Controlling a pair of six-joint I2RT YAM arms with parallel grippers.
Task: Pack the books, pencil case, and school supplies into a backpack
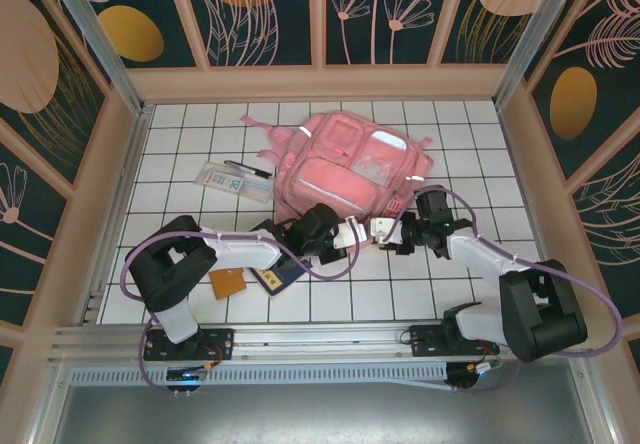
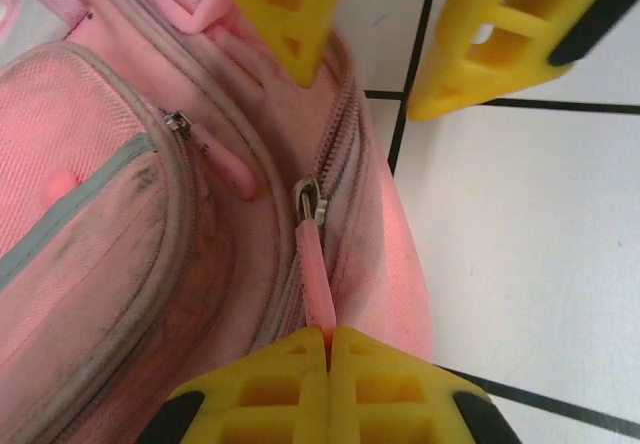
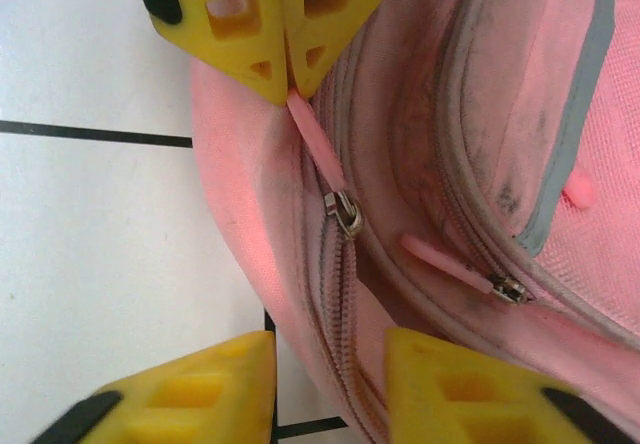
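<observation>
The pink backpack [image 1: 345,159] lies at the table's centre. My left gripper [image 2: 328,336] is shut on the pink zipper pull [image 2: 318,284] of its near side zip, just below the metal slider [image 2: 312,199]. My right gripper [image 3: 325,349] stands open astride the same zip's closed teeth, facing the left gripper [image 3: 288,79]. Both meet at the backpack's near edge, left gripper [image 1: 358,232] and right gripper [image 1: 392,232]. The clear pencil case [image 1: 232,181] lies left of the backpack with a dark pen [image 1: 250,168] beside it. The navy book [image 1: 280,276] and orange notebook [image 1: 227,284] lie by the left arm.
A second pink zipper pull [image 3: 445,262] hangs on the adjoining pocket zip. Wooden walls [image 1: 120,164] ring the white tiled table [image 1: 450,284], and a metal rail [image 1: 300,339] runs along the near edge.
</observation>
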